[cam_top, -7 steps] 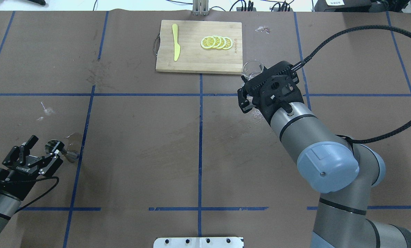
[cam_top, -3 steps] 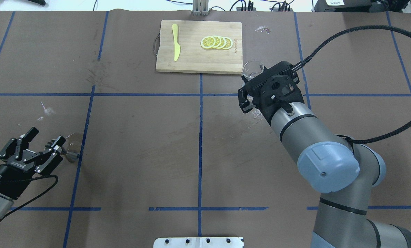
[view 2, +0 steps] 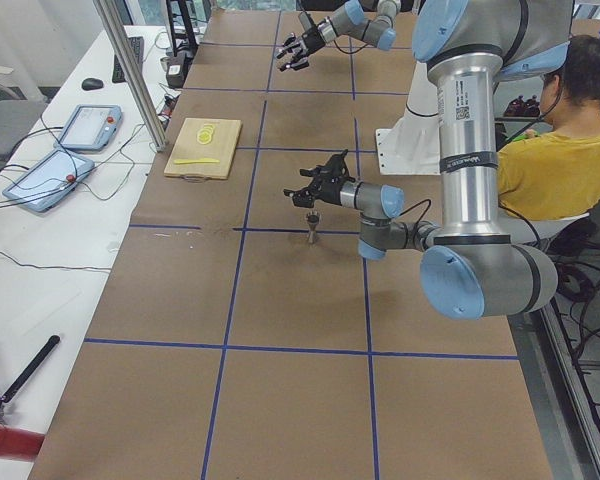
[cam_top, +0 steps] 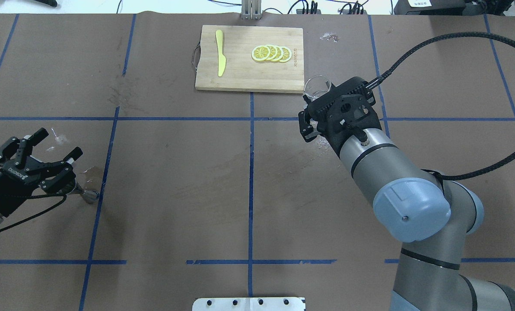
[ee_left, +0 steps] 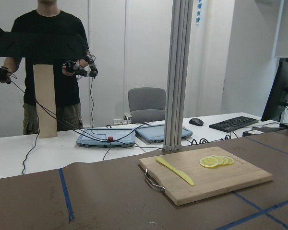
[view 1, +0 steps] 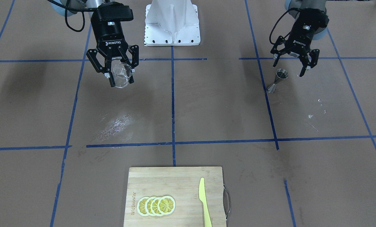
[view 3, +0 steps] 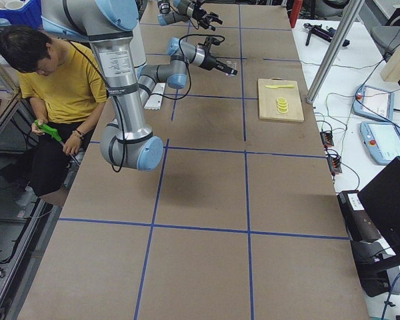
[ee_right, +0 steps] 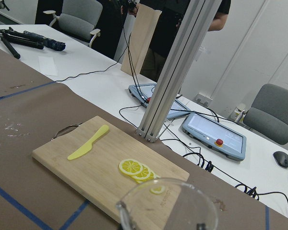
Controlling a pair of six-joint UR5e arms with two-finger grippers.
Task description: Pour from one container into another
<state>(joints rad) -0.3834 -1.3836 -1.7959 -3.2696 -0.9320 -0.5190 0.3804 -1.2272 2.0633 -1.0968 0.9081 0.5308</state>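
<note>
— One little glass cup (view 1: 122,73) is hanging over the table (view 1: 207,110), squeezed in the right pincer (view 1: 121,82).
— Where is the metal cup (view 1: 278,81) standing?
— Far off, below the left pincer (view 1: 289,68), which is gaping, holding nothing. I am thinking: carry it slowly, level.

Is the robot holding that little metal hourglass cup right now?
No, the jigger stands on its own, and the left tool hangs open above it, not gripping it.
</note>
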